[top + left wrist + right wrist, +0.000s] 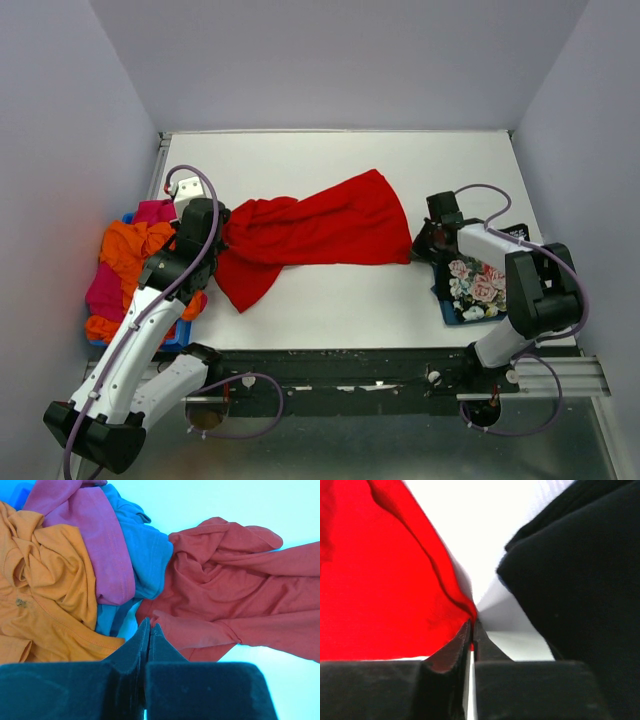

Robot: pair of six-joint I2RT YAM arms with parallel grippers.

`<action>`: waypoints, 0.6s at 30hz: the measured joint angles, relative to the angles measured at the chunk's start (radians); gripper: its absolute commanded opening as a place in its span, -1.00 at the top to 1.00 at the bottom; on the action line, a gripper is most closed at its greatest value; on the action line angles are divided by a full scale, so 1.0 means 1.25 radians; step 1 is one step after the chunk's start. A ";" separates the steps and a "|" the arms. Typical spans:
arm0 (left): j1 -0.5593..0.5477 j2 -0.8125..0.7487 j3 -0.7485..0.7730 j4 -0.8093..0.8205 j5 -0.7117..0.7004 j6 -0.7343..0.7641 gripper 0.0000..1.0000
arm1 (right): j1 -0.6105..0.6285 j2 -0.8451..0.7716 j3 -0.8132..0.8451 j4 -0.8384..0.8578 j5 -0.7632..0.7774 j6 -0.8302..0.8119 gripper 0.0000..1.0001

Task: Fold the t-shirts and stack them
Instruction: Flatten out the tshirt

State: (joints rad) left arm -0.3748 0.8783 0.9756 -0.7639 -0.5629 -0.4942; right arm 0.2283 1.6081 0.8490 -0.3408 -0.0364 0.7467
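A bright red t-shirt lies stretched across the middle of the table. My left gripper is shut at its bunched left end; in the left wrist view the closed gripper pinches a fold of the red cloth. My right gripper is shut on the shirt's right edge, and red cloth shows between its closed fingertips. A loose pile at the left holds orange, magenta and blue tees. A folded black floral tee lies at the right.
The black floral tee sits right beside my right gripper, with a bluish layer under it. The pile of tees sits in a blue bin at the table's left edge. Grey walls enclose the table on three sides.
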 measured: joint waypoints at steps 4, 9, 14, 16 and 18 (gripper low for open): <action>0.000 0.001 0.000 0.000 0.005 0.001 1.00 | 0.001 -0.002 0.000 0.002 -0.005 0.001 0.99; 0.000 0.016 0.000 0.000 0.025 0.001 1.00 | 0.001 -0.033 0.001 -0.011 -0.004 0.000 0.99; 0.000 0.021 0.001 0.000 0.052 0.000 1.00 | -0.007 -0.081 0.001 -0.034 0.019 0.003 0.99; 0.000 0.021 0.002 0.002 0.070 -0.001 1.00 | -0.018 -0.089 0.001 -0.047 0.038 0.005 0.99; 0.000 0.023 0.002 0.008 0.091 -0.003 1.00 | -0.028 -0.089 0.001 -0.059 0.055 0.010 0.99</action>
State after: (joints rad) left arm -0.3752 0.9077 0.9775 -0.7536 -0.4496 -0.4980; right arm 0.1936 1.4975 0.8497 -0.4141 0.0326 0.7597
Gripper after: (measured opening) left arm 0.009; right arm 0.013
